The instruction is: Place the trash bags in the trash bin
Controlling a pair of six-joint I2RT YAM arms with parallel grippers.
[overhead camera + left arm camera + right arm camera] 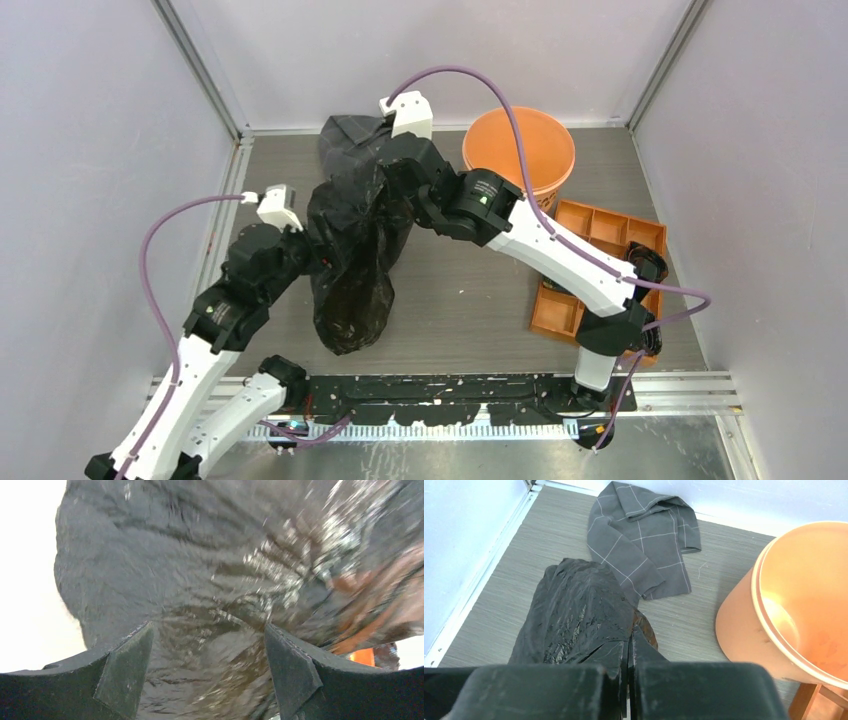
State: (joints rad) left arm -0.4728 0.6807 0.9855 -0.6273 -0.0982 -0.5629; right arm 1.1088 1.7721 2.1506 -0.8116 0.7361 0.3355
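Note:
A glossy black trash bag (352, 250) hangs crumpled over the table's middle left, its lower end trailing toward the near edge. My right gripper (629, 650) is shut on a fold of the trash bag (574, 612), to the left of the round orange trash bin (520, 148). In the right wrist view the trash bin (804, 600) stands upright at the right with its mouth open. My left gripper (207, 665) stands open against the bag's lower left side, and wrinkled black film (200, 580) fills the space ahead of its fingers (125, 670).
A grey checked cloth (644, 535) lies by the back wall behind the bag. An orange compartment tray (600, 265) with dark bundled-up trash bags sits at the right. White walls close in the left, back and right sides.

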